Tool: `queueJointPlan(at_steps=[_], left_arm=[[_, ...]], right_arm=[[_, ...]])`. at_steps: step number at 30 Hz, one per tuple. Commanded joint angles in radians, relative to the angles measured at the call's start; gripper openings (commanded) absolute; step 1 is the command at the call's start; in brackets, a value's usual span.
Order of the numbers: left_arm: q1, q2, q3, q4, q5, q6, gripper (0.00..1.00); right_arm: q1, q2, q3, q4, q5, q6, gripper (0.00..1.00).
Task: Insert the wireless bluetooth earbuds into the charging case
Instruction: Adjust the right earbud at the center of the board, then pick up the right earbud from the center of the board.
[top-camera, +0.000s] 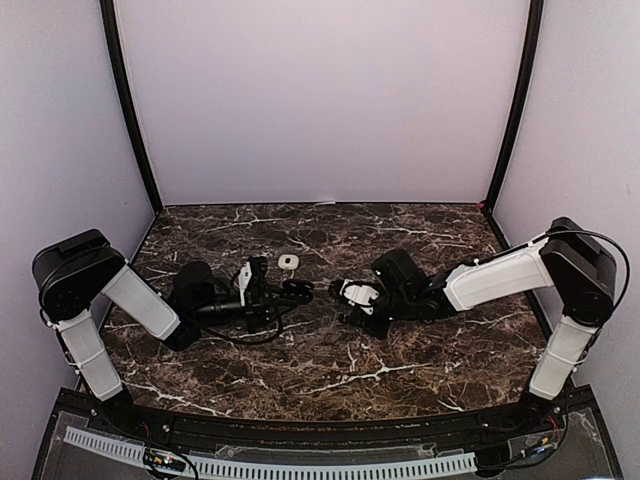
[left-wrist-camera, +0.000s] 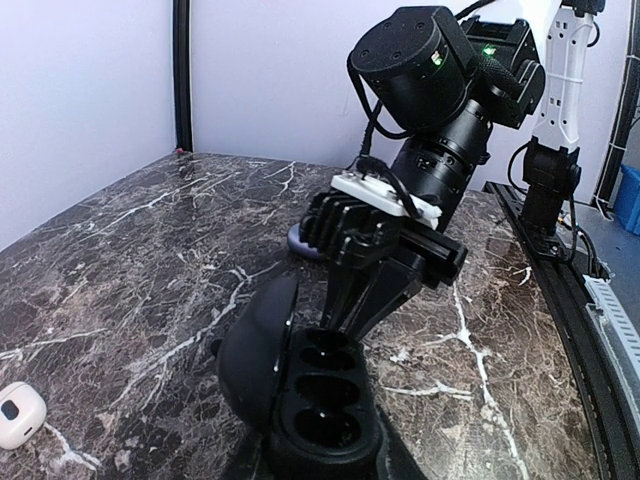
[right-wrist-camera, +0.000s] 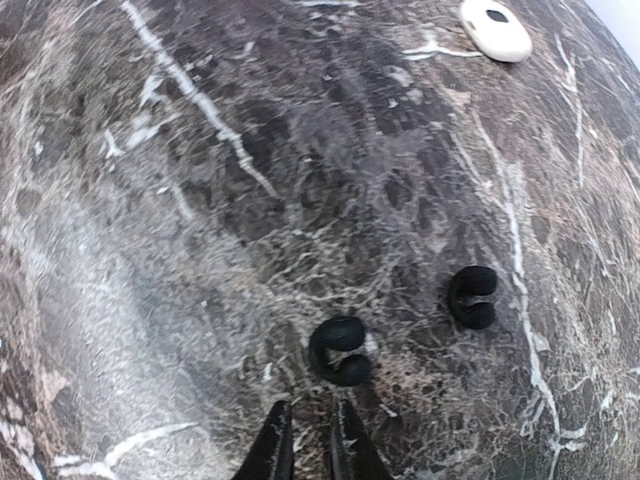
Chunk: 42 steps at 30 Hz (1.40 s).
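I'm seeing the dark earbud (right-wrist-camera: 340, 350) lying just ahead of my right tool (right-wrist-camera: 305, 445) (tips barely parted, pinching nothing).

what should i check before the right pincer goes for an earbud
1. Black case open, sockets empty: ok.
2. Left pincer shut on that case: ok.
3. Right pincer empty, tips slightly apart: ok.
4. Nearer earbud between the tips: not ok, it lies just ahead on the table.
5. Second earbud clear of the first: ok.
6. Which socket each bud fits: cannot tell.
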Motion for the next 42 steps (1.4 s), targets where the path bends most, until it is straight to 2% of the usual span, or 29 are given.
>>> queueJointPlan(at_steps=[1, 19, 30, 42], left_arm=[[0.004, -0.034, 0.013, -0.010, 0.007, 0.002, 0.07], [0.004, -0.040, 0.026, -0.055, -0.011, -0.004, 0.07], [0.025, -0.071, -0.023, 0.006, -0.172, -0.078, 0.07], [0.030, -0.082, -0.034, 0.012, -0.187, -0.073, 0.06]], right_arm=[[0.015, -0.020, 0.004, -0.019, -0.009, -0.049, 0.11], [0.048, 0.045, 0.065, -0.054, -0.002, -0.117, 0.15], [0.050, 0.083, 0.088, -0.058, 0.022, -0.141, 0.25], [0.050, 0.114, 0.109, -0.051, 0.057, -0.150, 0.26]])
